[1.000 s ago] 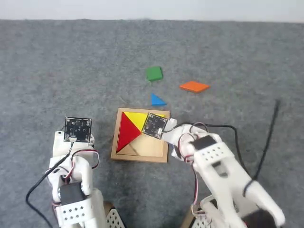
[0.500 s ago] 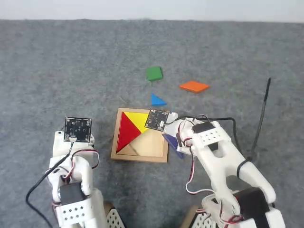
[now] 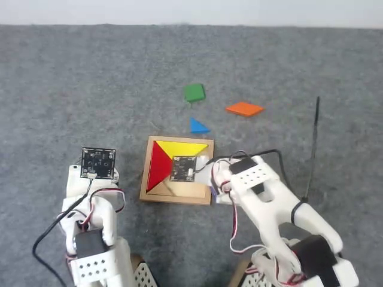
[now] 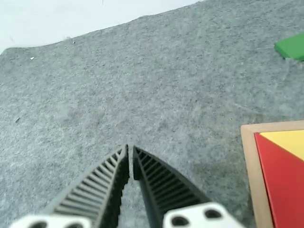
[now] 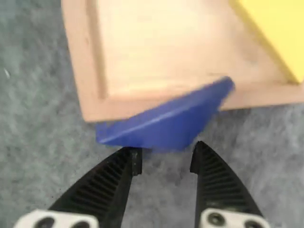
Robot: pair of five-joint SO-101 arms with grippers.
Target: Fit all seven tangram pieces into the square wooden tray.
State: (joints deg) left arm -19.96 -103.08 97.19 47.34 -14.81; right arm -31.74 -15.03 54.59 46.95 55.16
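A: Position of the square wooden tray [image 3: 173,199]?

B: Centre of the grey mat [image 3: 90,78]. Inside: red triangle [image 3: 157,167] along the 9 o'clock side, yellow triangle [image 3: 179,148] along the 12 o'clock side, bare wood elsewhere.

A: Loose pieces?

B: Green square [image 3: 194,92] at 12 o'clock from the tray, well apart. Small blue triangle [image 3: 198,125] between the two, near the tray's rim. Orange parallelogram [image 3: 244,109] between 1 and 2 o'clock. Dark blue piece [image 5: 166,121] at the tray's 4 o'clock corner, lying across the rim, partly on wood and partly over the mat.

A: State of the right gripper [image 5: 164,159]?

B: Spread apart, gripping nothing. Placed low at that same corner, tips just beside the dark blue piece's near edge.

A: And the left gripper [image 4: 130,152]?

B: Closed, tips nearly touching, nothing between them. Over the mat at 9 o'clock from the tray, apart from every piece.
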